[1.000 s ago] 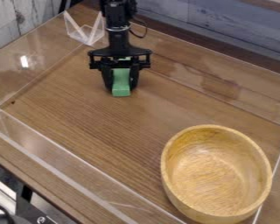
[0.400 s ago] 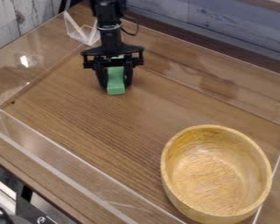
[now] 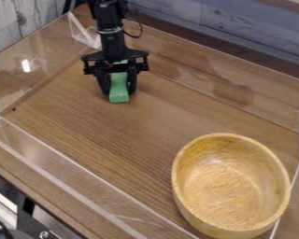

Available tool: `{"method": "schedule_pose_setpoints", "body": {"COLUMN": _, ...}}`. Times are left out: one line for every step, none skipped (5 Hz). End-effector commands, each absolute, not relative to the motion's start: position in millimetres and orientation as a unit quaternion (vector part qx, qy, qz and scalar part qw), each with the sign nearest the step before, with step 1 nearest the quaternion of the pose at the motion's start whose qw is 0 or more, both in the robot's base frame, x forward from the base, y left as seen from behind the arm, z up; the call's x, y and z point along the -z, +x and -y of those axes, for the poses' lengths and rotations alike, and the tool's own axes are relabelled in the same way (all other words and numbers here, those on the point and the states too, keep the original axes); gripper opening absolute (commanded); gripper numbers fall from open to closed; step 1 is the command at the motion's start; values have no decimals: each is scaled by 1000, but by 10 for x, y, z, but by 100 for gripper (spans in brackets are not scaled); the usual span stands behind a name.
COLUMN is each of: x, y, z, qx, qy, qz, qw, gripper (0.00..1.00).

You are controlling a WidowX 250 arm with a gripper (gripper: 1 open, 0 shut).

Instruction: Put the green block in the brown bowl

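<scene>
The green block [image 3: 119, 88] stands at the back left of the wooden table, between the black fingers of my gripper [image 3: 116, 77], which points straight down and is shut on it. The block's lower end is at or just above the tabletop; I cannot tell which. The brown bowl [image 3: 231, 183], large, round and empty, sits at the front right, well apart from the gripper.
Clear plastic walls [image 3: 64, 177] surround the wooden tabletop on the left, front and back. A folded clear plastic piece [image 3: 82, 30] stands behind the arm at the back left. Bare wood [image 3: 127, 140] lies between block and bowl.
The gripper, still shut on the green block, has drifted slightly to the left. The bowl has not moved.
</scene>
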State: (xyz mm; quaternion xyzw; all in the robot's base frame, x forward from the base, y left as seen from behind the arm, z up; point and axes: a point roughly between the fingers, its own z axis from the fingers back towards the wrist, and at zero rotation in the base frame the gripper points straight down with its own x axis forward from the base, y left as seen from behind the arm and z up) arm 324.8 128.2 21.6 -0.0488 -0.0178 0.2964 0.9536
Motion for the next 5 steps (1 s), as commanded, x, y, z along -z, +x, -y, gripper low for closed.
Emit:
{"method": "schedule_pose_setpoints", "body": {"x": -507, "y": 3338, "z": -1324, "qx": -277, "qy": -47, "qz": 62, "qw": 958, "gripper": 0}}
{"method": "schedule_pose_setpoints", "body": {"x": -518, "y": 3361, "z": -1297, "qx": -260, "qy": -51, "qz": 64, "qw": 962, "gripper": 0}}
{"method": "schedule_pose_setpoints", "body": {"x": -529, "y": 3391, "z": -1284, "qx": -253, "qy": -55, "qz": 66, "qw": 964, "gripper": 0}}
{"method": "schedule_pose_setpoints", "body": {"x": -545, "y": 3421, "z": -1272, "qx": -246, "qy": -58, "qz": 68, "qw": 965, "gripper": 0}}
{"method": "schedule_pose_setpoints", "body": {"x": -573, "y": 3448, "z": -1260, "qx": -238, "qy": -62, "qz": 71, "qw": 967, "gripper": 0}}
